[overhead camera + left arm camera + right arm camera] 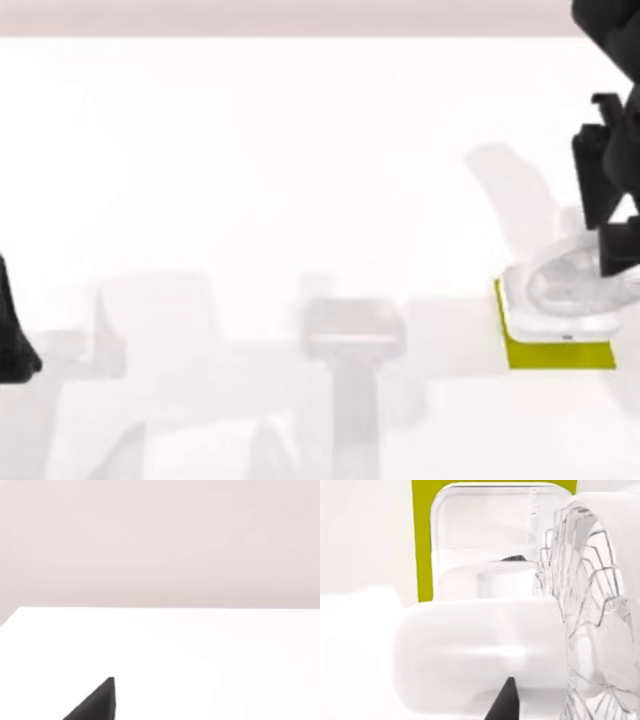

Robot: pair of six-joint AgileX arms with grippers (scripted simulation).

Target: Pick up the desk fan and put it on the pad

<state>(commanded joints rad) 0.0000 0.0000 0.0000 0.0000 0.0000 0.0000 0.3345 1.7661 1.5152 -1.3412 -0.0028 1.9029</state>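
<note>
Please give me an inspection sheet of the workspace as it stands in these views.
Surface: white table, bare apart from soft shadows.
Job's things: desk fan stands with its base on the pad, at the table's right edge; olive-yellow strips of the pad show along two sides of the base.
Clutter: nothing seen.
Hands: right hand is at the fan's head, whether it grips cannot be told; left hand is parked at the left edge, away from the fan.
Cables: nothing seen.
Surroundings: plain pale wall behind the table.
</note>
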